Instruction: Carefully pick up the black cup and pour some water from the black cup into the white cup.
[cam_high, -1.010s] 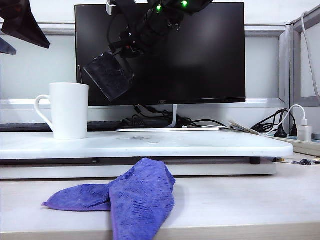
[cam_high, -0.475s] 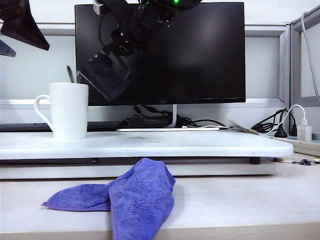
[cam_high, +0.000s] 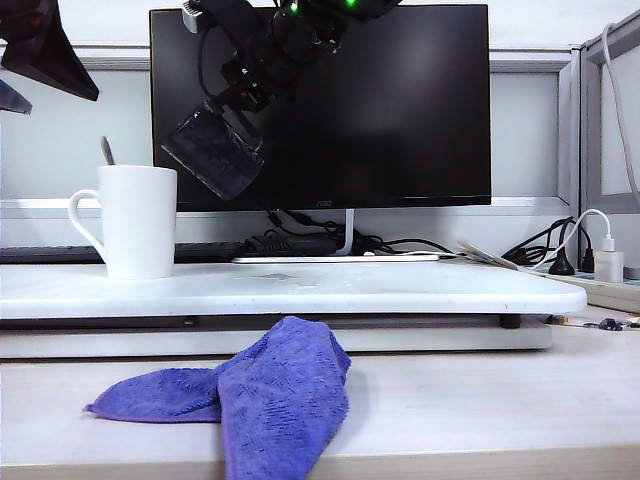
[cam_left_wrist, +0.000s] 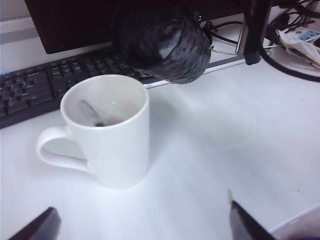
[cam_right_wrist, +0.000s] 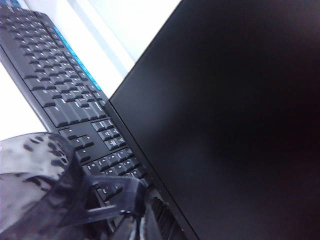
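Observation:
The white cup (cam_high: 137, 222) stands upright on the left of the white board (cam_high: 400, 290). My right gripper (cam_high: 238, 110) hangs in front of the monitor and is shut on the black cup (cam_high: 213, 153), which is tilted steeply just above and to the right of the white cup's rim. In the left wrist view the black cup (cam_left_wrist: 162, 37) hovers over the far edge of the white cup (cam_left_wrist: 107, 130). A thin grey streak (cam_left_wrist: 92, 112) shows inside the mug; I cannot tell whether it is water. The right wrist view shows the black cup's bumpy wall (cam_right_wrist: 45, 190) at my right gripper (cam_right_wrist: 125, 215). My left gripper (cam_left_wrist: 142, 227) is open, high up to the left of the mug.
A black monitor (cam_high: 380, 110) stands behind the board, with a keyboard (cam_left_wrist: 30, 87) at its foot. A purple cloth (cam_high: 260, 395) lies on the desk in front of the board. Cables and a white charger (cam_high: 605, 255) sit at the right.
The right gripper has rolled the black cup further over and drifted slightly left toward the mug. The thin grey streak above the mug's rim has shifted left. The left gripper has stayed put.

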